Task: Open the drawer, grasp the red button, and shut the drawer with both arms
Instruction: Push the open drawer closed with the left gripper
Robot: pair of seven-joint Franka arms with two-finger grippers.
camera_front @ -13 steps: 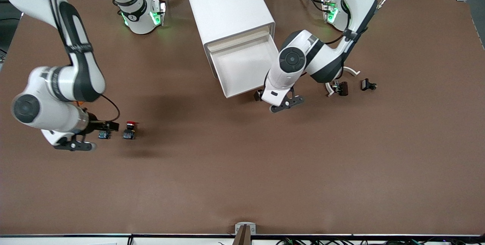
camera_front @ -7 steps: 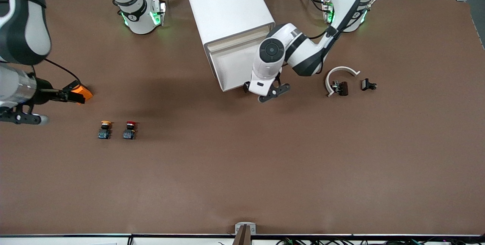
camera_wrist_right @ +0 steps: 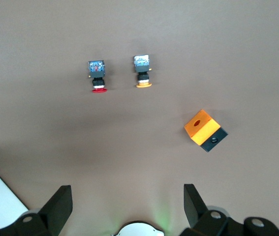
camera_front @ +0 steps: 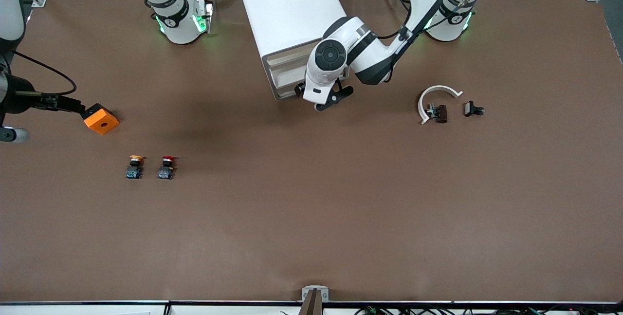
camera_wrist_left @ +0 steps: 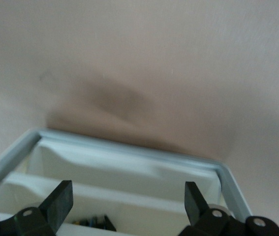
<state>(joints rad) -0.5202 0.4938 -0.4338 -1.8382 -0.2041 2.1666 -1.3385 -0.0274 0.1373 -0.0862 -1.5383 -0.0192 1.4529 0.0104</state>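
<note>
left pincer: mine [camera_wrist_left: 124, 206], fingers spread wide with nothing between them, pushing the drawer in from the front. From my wrist view I'm looking down along the white cabinet's [camera_front: 287, 8] stacked drawer fronts.

right pincer: also mine [camera_wrist_right: 124, 206], wide open and empty, hanging high over the table near the right arm's end. In the front view the arm is mostly out of frame, so I'm going by the wrist view.

red button: [camera_front: 167, 166] sitting on the bare table, the nearest thing to the front camera, just beside its yellow-capped twin [camera_front: 135, 166]. Nobody's touching it.

orange cube: [camera_front: 100, 119] a bit farther from the camera than the buttons, toward the right arm's end.

far-end clutter: a white curved piece [camera_front: 433, 96] with a dark part at it, plus a small black clip [camera_front: 472, 108], toward the left arm's end.

drawer status: looks pushed in, or as good as.

progress guess: the drawer end looks nearly wrapped up, but the button is out on the table in nobody's grip, so the grab reads as not done to me.
</note>
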